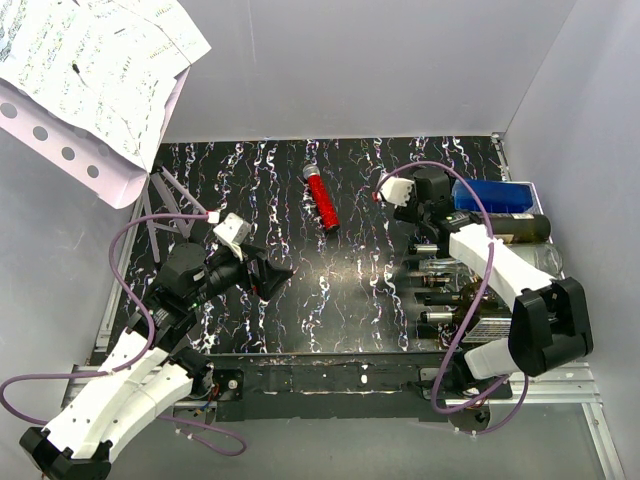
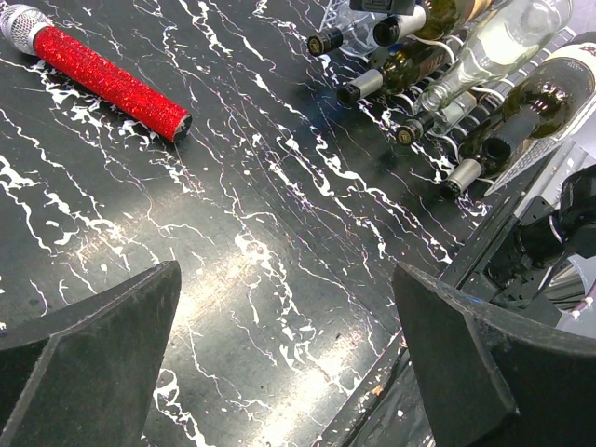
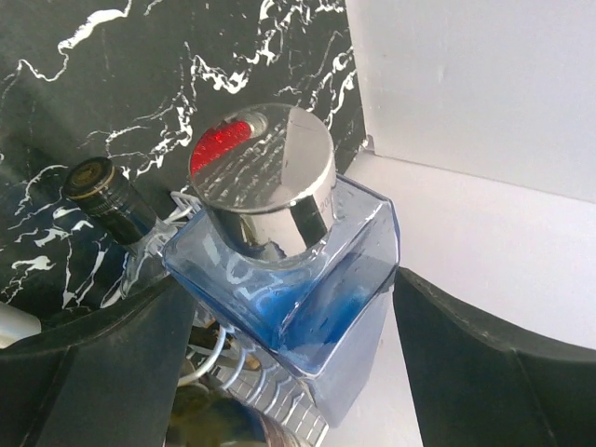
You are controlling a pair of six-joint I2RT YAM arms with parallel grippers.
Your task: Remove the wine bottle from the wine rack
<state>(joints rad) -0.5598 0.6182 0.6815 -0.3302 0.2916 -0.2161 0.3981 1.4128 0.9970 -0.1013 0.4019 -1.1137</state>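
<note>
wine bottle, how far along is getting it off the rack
Done: nothing visibly. The wine bottles lie on the wine rack, none on the tabletop. In hand: the right gripper is closed on a blue square bottle at the rack's far end. The left gripper hangs open and empty over the tabletop. Left: grip a wine bottle and lift it clear.

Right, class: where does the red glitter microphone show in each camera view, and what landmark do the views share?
Top external: the red microphone lies upper centre on the black marbled tabletop, left of the racked bottles.
Left wrist: upper left, silver head at the corner.
Right wrist: not in it.
Shared landmark: the black marbled tabletop, in all three.
</note>
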